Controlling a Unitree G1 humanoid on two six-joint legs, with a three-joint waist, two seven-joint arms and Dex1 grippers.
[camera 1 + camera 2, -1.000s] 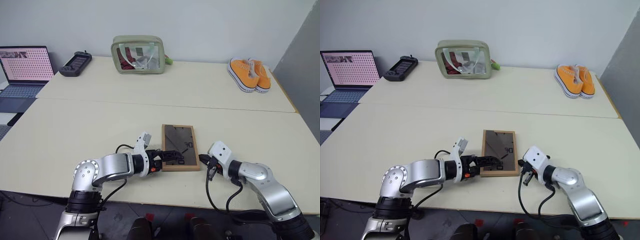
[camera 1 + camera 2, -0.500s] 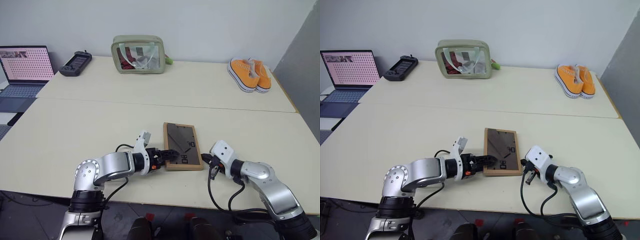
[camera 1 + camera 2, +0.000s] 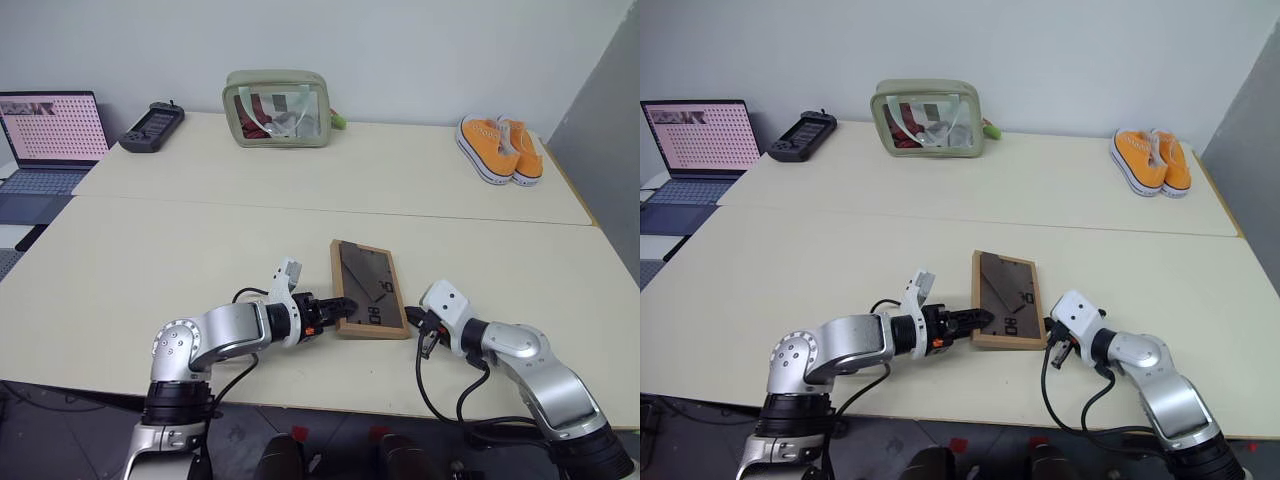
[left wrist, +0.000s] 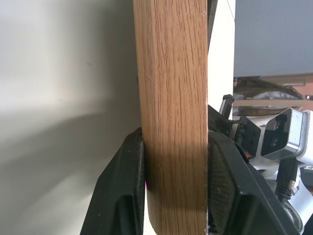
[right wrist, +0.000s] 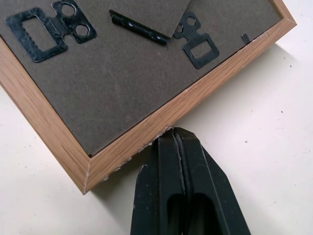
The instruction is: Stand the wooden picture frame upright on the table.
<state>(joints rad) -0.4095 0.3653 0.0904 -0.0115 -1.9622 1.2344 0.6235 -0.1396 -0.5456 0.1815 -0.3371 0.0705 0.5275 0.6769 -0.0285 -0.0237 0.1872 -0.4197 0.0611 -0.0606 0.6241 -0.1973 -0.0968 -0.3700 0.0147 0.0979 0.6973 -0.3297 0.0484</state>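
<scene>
A smooth cream desk stands before a pale wall. Near its front edge the wooden picture frame lies dark back up, light oak border, metal hangers. The left pincer, reaching level from the left, clamps the frame's near-left edge. The right pincer, clenched empty, touches the frame's near-right edge.

We see a cream desk carrying a picture frame with a light oak-grain border and dark grey back. Our fingers are black. Farther off sit orange shoes with white soles, a pale green see-through pouch and a black controller.
</scene>
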